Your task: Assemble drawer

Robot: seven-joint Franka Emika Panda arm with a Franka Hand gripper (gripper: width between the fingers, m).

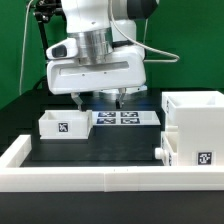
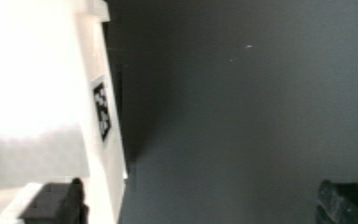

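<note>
My gripper (image 1: 99, 98) is open and empty, hovering above the loose tray's edge and the dark table beside it. The loose small white tray (image 1: 62, 123) lies at the exterior view's left, with a tag on its front wall. In the wrist view the tray's wall and tag (image 2: 101, 110) run along one side, and one fingertip (image 2: 51, 200) is over the tray's edge while the other (image 2: 350, 200) is over bare table. The tall white housing (image 1: 195, 115) stands at the exterior view's right. A second tray seems to sit in its lower part, with its knob (image 1: 160, 150) sticking out.
The marker board (image 1: 122, 118) lies flat beside the loose tray. A long low white border wall (image 1: 100, 175) runs along the front and up the exterior view's left side. A green backdrop stands behind.
</note>
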